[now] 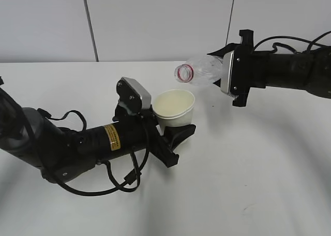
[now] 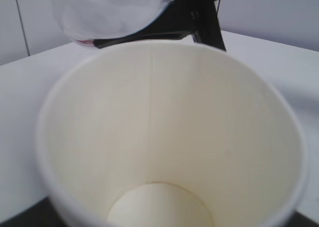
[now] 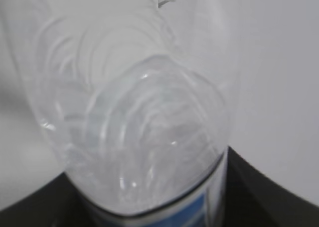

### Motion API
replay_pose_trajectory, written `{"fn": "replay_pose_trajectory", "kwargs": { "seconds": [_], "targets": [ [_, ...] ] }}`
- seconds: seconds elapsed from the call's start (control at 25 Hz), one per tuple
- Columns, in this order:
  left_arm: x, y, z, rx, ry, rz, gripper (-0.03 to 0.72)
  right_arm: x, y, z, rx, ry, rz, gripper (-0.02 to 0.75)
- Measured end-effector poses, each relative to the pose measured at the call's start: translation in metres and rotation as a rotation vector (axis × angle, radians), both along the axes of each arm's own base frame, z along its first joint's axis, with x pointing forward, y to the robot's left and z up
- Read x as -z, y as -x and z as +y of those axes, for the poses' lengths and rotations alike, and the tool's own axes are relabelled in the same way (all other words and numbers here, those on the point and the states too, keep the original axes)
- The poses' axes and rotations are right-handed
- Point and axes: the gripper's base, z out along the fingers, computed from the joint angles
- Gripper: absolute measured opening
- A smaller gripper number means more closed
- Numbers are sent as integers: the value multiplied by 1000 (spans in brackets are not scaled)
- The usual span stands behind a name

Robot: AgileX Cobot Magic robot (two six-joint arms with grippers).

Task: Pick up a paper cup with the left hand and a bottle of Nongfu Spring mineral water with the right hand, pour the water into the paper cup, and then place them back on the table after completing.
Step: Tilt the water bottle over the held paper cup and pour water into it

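My left hand's gripper [image 1: 173, 137] is shut on a white paper cup [image 1: 175, 109], held upright just above the white table [image 1: 248, 158]. The cup [image 2: 164, 137] fills the left wrist view; its inside looks dry. My right hand's gripper [image 1: 234, 73] is shut on a clear bottle [image 1: 204, 70], tipped nearly flat with its open, red-ringed mouth [image 1: 183, 73] just above the cup's far rim. The bottle [image 3: 139, 117] fills the right wrist view, with a blue label edge at the bottom. I cannot make out water or any stream.
A grey panelled wall [image 1: 155, 24] stands behind the table. The left arm's loose black cables [image 1: 124, 181] hang near the table front. The right arm [image 1: 295, 70] reaches in from the right edge.
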Motion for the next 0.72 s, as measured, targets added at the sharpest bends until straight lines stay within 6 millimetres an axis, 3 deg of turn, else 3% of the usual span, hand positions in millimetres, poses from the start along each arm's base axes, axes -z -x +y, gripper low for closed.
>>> {"fn": "replay_pose_trajectory", "kwargs": {
  "seconds": [0.72],
  "targets": [
    [0, 2, -3, 9, 0, 0, 393, -1, -4, -4, 7, 123, -107, 419]
  ]
}}
